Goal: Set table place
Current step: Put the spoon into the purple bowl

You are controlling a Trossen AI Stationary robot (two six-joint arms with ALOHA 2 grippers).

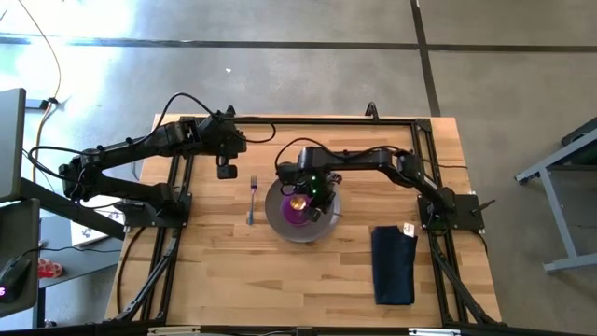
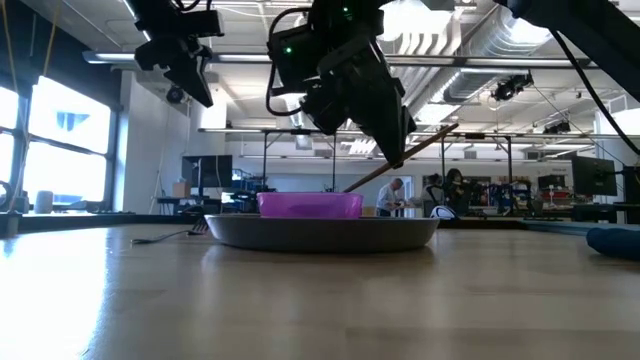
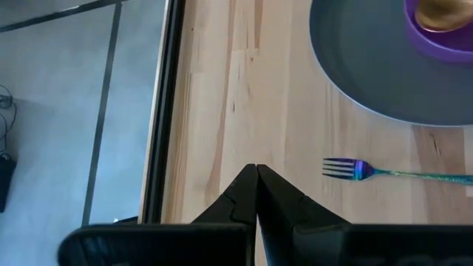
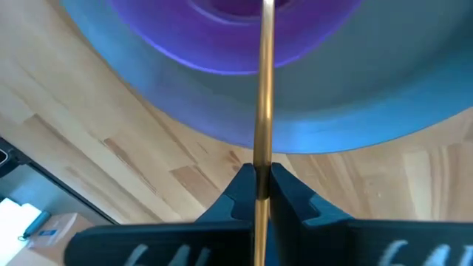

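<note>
The round grey plate (image 1: 322, 227) lies mid-table with the small purple bowl (image 1: 300, 213) standing on it. My right gripper (image 2: 397, 152) is above the plate's right side, shut on the gold spoon (image 2: 375, 175). The spoon slants down, with its scoop end (image 1: 297, 200) inside the bowl. The teal-handled fork (image 1: 252, 202) lies flat on the table left of the plate. The folded navy napkin (image 1: 393, 264) lies flat at the near right. My left gripper (image 1: 227, 169) is shut and empty, raised above the table beyond the fork. My right gripper pinches the spoon's thin handle (image 4: 263, 159) between its two fingertips (image 4: 240, 185). The fingers slant down from above. The handle runs out forward past them into the bowl (image 4: 244, 37), and its free end (image 2: 452, 128) sticks out behind them. The spoon is tilted, scoop end lowest.
A black rail frame (image 1: 308, 119) runs around the table's edges. Bare wood (image 1: 280, 280) lies near the front edge, and more between the plate and the napkin. In the low view, people and equipment show in the room behind the table.
</note>
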